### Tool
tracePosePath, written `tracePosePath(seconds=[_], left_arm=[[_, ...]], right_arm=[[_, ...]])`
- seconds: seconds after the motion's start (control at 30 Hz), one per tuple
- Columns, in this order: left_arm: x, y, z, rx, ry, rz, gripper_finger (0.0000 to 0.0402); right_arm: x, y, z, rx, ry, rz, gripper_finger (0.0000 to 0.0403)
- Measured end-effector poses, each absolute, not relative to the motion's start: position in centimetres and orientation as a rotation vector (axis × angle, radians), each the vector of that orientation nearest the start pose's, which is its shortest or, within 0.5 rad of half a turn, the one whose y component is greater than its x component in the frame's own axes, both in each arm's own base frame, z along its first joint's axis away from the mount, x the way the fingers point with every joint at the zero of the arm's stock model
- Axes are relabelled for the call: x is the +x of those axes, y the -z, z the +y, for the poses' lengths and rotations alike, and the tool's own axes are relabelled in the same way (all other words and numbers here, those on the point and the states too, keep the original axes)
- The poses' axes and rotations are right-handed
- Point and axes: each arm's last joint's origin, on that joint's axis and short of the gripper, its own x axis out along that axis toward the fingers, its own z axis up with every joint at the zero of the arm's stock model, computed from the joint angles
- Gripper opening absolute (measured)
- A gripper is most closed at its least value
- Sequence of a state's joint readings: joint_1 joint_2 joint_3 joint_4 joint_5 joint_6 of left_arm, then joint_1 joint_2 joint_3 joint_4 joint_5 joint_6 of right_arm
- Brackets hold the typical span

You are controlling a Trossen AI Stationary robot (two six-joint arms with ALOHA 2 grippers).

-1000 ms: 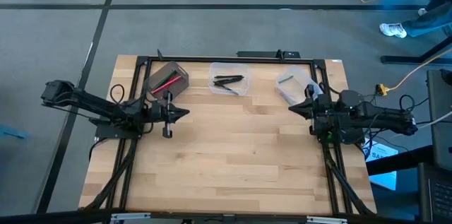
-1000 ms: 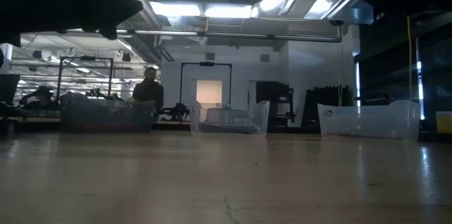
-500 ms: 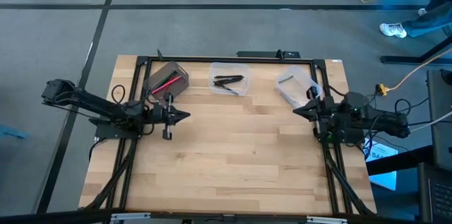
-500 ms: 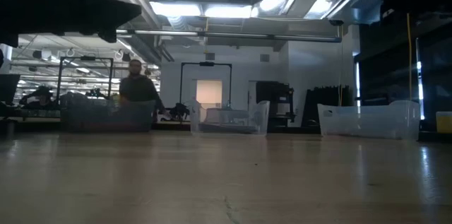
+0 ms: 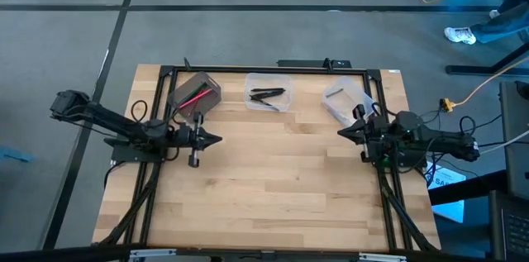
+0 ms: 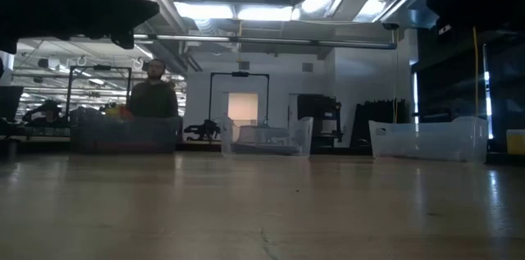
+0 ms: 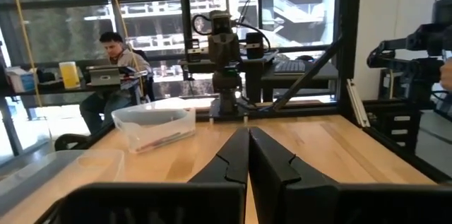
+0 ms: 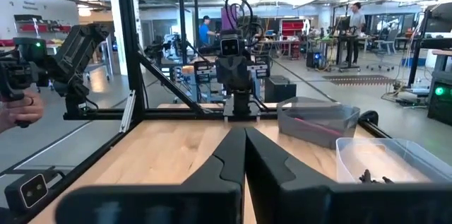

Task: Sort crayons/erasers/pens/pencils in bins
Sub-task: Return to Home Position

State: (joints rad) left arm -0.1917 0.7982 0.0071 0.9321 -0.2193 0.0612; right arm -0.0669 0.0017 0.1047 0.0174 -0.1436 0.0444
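wooden table (image 5: 264, 179), bare in the middle. along its far edge: grey box (image 5: 195, 88) holding red sticks (image 5: 197, 97), clear square tub (image 5: 269, 83) holding black sticks (image 5: 267, 94), clear rounded tub (image 5: 347, 105) holding grey stick (image 5: 333, 92). left gripper (image 5: 216, 138) near grey box, right gripper (image 5: 340, 132) beside rounded tub, both clamped shut, empty.

Nothing legible in any view

Only dark print on a white-and-blue sheet (image 5: 447, 181) just past the right edge of the table (image 5: 273, 179), seen from above and too small to read; elsewhere, in the low view and both wrist views, no letters, digits or brand marks clear enough to make out
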Motion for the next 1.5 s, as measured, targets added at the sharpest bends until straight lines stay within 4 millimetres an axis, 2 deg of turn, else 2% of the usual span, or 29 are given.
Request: tracePosePath(seconds=[0.1, 0.3, 0.6, 0.7, 1.0, 1.23, 1.5], left_arm=[[14.4, -17.4, -2.3, 0.031, -0.022, -0.137, 0.0001], [14.3, -17.4, -2.4, 0.014, -0.087, -0.135, 0.0001], [14.1, -17.8, -2.2, 0.014, -0.146, -0.171, 0.0001], [13.5, -18.5, -2.4, 0.051, -0.129, -0.21, 0.0003], [11.5, -18.7, -2.4, 0.078, -0.115, -0.186, 0.0002], [10.3, -19.4, -2.0, 0.159, -0.102, -0.255, 0.0001], [10.3, -19.5, -1.0, 0.194, -0.085, -0.28, 0.0]], right_arm=[[9.0, -19.8, -0.2, 0.036, -0.08, -0.127, 0.0012], [9.6, -17.9, -0.2, 0.063, -0.081, -0.137, 0.0012], [9.6, -17.7, -0.2, 0.065, -0.08, -0.12, 0.0012], [9.7, -17.4, -0.2, 0.069, -0.079, -0.09, 0.0012], [9.7, -17.4, -0.2, 0.069, -0.079, -0.086, 0.0012], [9.7, -17.6, -0.2, 0.054, -0.08, -0.11, 0.0012], [9.6, -17.7, -0.2, 0.026, -0.078, -0.122, 0.0012]])
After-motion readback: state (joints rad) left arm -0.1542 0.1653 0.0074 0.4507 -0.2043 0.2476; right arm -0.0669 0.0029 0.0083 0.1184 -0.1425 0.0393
